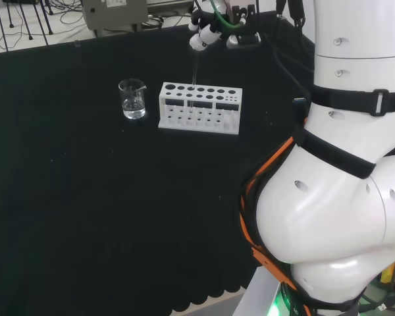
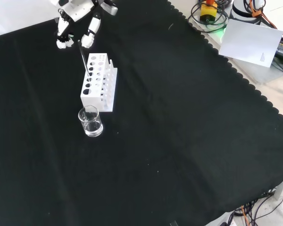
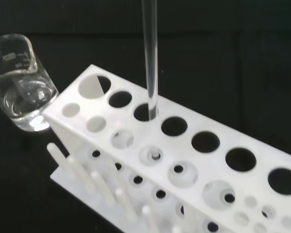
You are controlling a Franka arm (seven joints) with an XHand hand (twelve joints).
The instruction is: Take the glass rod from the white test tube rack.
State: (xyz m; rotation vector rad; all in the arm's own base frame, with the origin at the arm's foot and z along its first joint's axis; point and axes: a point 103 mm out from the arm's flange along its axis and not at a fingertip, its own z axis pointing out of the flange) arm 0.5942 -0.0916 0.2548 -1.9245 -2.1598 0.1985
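Note:
A white test tube rack (image 1: 201,118) (image 2: 106,89) with rows of round holes stands on the black cloth. A thin clear glass rod (image 1: 194,74) (image 2: 83,59) rises upright from one of its holes. In the wrist view the rod (image 3: 149,58) enters a hole in the rack's (image 3: 194,160) top plate, and its lower end sits in the plate below. The hand (image 1: 207,34) (image 2: 78,19) hangs above the rack, fingers pointing down and apart near the rod's top end.
A small glass beaker (image 1: 132,100) (image 2: 90,122) (image 3: 19,82) with a little clear liquid stands just beside the rack's end. A grey box (image 1: 115,12) sits past the cloth's far edge. White paper (image 2: 252,42) lies beyond the scalloped cloth edge.

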